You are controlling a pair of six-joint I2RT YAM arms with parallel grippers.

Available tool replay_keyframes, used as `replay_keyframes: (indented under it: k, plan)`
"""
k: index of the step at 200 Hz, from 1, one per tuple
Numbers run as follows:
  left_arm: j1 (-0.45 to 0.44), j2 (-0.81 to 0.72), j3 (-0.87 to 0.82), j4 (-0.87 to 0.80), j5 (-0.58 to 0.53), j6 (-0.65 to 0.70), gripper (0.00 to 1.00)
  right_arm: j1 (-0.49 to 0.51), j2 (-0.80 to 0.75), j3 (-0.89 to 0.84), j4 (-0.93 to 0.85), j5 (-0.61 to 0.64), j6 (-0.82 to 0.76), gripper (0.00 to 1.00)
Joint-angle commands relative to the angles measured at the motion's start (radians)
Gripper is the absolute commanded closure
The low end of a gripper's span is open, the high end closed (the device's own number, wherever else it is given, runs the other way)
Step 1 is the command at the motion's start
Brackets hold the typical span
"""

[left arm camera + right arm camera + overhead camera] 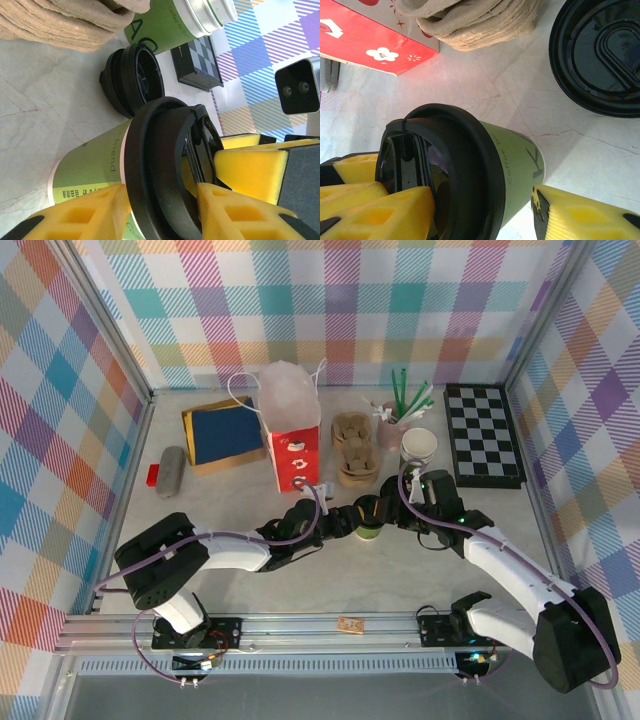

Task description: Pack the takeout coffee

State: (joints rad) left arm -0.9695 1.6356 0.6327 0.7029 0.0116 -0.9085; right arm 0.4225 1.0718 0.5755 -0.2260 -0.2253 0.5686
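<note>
The pale marbled desk (330,585) carries everything, and both arms reach in to meet near its middle. Beyond the right pincer (392,512) and off to its right lies a black-and-white chessboard (483,435). Beyond the left pincer (356,518), a little to its left, stands a red paper bag (296,452) with white tissue at its mouth. Just beyond the two pincers sits a stack of pulp cup carriers (355,448). The pincers face each other with the takeout coffee (485,170) between them, its black lid on. In the left wrist view the left pincer's yellow fingers (80,215) sit on either side of the lid's rim, one by the green wall and one over the lid's top; whether they press on it I cannot tell. The right pincer is spread wide: one finger lies across the lid's top, and the other finger (585,217) hangs out past the cup's base, with a sliver of desk showing between. A lidless green-and-cream cup (419,446) stands beyond the right pincer, and a loose black lid (600,55) rests on the desk near the coffee, on its far side from the pincers
</note>
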Motion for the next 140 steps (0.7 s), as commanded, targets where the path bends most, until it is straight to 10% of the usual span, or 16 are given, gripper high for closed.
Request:
replay_keyframes:
  k: [1,140]
  plan:
    - [-0.066,0.127,-0.079,-0.368,0.094,0.003,0.59,0.007,0.078,-0.095,-0.141,0.054,-0.01,0.45]
    - [-0.069,0.101,-0.064,-0.387,0.085,0.011,0.59,-0.011,0.104,-0.103,-0.192,0.161,0.054,0.47]
